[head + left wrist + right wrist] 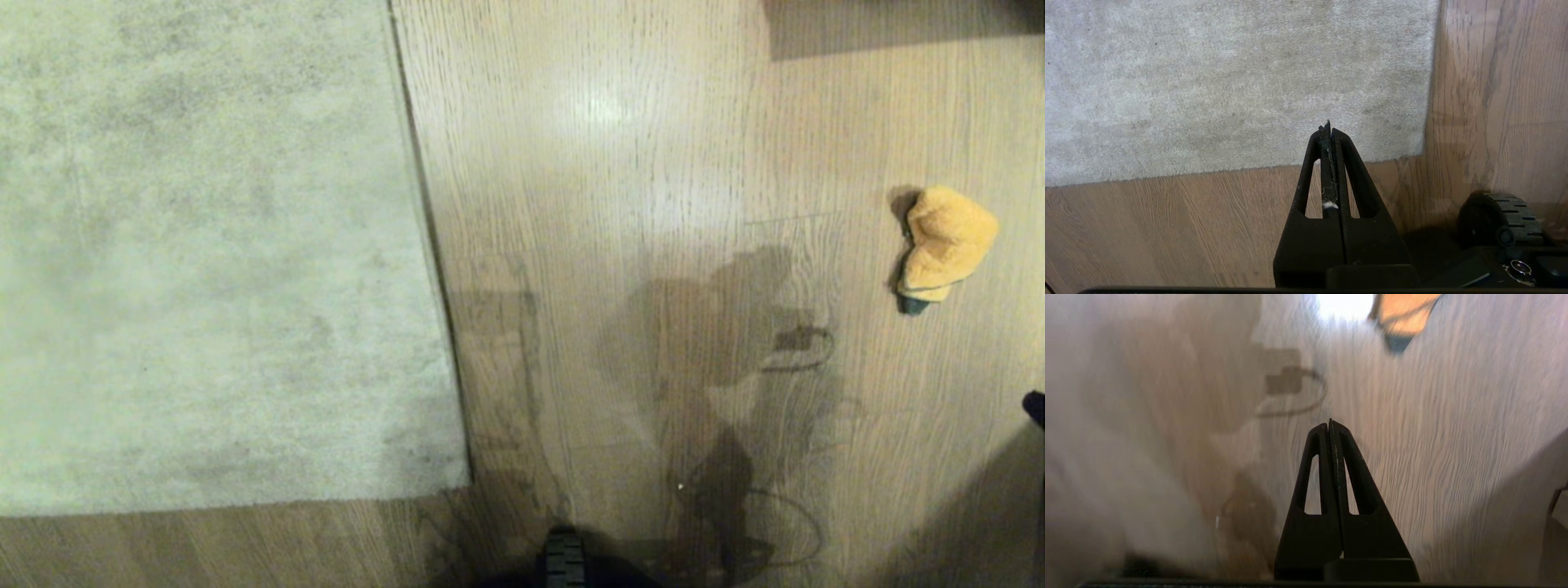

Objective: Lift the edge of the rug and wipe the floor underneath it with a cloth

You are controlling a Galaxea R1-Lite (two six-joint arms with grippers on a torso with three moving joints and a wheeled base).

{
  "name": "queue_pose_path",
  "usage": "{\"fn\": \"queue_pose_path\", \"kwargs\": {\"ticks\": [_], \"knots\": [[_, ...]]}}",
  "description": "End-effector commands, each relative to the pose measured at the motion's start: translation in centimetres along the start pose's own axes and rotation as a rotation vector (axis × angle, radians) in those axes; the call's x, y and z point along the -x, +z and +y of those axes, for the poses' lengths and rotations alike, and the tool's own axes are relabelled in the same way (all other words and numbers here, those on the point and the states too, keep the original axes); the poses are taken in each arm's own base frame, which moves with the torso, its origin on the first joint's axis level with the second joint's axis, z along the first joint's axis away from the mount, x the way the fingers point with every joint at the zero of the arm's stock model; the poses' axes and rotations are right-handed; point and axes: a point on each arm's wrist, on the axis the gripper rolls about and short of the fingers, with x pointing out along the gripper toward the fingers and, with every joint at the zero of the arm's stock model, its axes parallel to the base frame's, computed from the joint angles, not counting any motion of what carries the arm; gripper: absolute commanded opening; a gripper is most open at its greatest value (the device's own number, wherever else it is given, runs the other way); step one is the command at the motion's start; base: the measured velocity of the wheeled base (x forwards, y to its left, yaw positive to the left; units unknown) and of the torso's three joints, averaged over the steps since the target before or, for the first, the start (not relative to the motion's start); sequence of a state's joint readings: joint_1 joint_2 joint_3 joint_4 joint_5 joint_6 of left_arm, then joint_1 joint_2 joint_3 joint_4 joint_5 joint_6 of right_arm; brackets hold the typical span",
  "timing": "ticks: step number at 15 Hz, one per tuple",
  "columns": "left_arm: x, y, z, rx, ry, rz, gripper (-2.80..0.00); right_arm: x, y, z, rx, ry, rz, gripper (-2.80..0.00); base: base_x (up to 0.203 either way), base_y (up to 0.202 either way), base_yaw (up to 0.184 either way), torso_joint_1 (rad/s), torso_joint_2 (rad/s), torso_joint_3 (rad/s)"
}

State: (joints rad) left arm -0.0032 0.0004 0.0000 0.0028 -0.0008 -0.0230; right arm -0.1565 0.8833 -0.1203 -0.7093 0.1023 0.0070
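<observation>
The pale grey-beige rug [204, 245] lies flat at the left of the head view, its rug edge [429, 245] running down the light wood floor [620, 204]. The orange-tan cloth [943, 243] lies crumpled on the floor at the right. Neither gripper shows in the head view. My left gripper [1329, 130] is shut and empty, hanging above the rug [1229, 81] near its corner [1423, 151]. My right gripper [1330, 425] is shut and empty above bare floor [1453, 437]; the cloth [1404, 312] lies ahead of it, well apart.
The robot's base wheel [565, 559] shows at the bottom middle of the head view, and a wheel [1506, 222] also appears in the left wrist view. Dark shadows of the robot fall across the planks. A dark object [1035, 406] pokes in at the right edge.
</observation>
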Motion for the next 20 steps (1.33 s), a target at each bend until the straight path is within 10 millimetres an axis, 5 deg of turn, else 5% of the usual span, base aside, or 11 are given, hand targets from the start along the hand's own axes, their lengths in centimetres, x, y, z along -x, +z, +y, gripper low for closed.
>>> {"fn": "queue_pose_path", "kwargs": {"ticks": [1,9,20], "knots": [[0.0,0.0,0.0,0.0,0.0,0.0,-2.8,3.0,-1.2,0.6,0.025,0.053,-0.069,-2.8,0.0,0.0,0.0,0.0,0.0,0.0],[0.0,0.0,0.0,0.0,0.0,0.0,-2.8,7.8,-5.3,0.9,0.068,0.112,-0.037,-2.8,0.0,0.0,0.0,0.0,0.0,0.0],[0.0,0.0,0.0,0.0,0.001,0.0,-2.8,10.8,-8.9,0.5,0.064,0.055,-0.063,-2.8,0.0,0.0,0.0,0.0,0.0,0.0]]}}
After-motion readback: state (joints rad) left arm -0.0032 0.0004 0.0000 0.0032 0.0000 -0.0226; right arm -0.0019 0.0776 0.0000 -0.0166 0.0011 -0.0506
